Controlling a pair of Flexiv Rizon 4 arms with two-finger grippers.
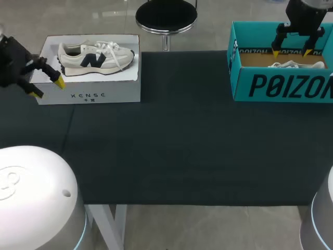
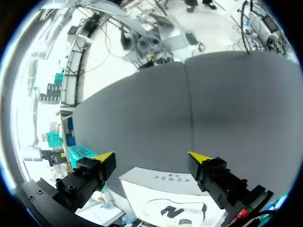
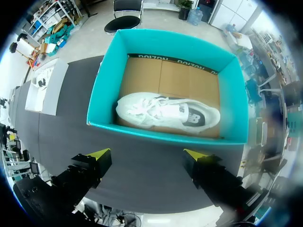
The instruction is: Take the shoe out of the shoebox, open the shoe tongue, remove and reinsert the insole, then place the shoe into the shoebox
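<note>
A teal shoebox (image 1: 244, 78) stands open at the table's back right. Inside it a white sneaker (image 3: 168, 113) stands upright on the brown cardboard floor; only its top shows in the head view. My right gripper (image 1: 291, 52) hangs open above the box, and in the right wrist view (image 3: 149, 153) its yellow tips sit over the near teal wall (image 3: 156, 133), holding nothing. My left gripper (image 1: 48, 87) is open at the far left, beside the white box (image 1: 88, 95); nothing is between its fingers (image 2: 151, 156).
A second, beige sneaker (image 1: 96, 56) with a dark letter on its side rests on the white box at the back left, to the right of my left gripper (image 2: 177, 211). A black mat (image 1: 182, 146) covers the table. White robot bases (image 1: 36, 198) stand at the front corners.
</note>
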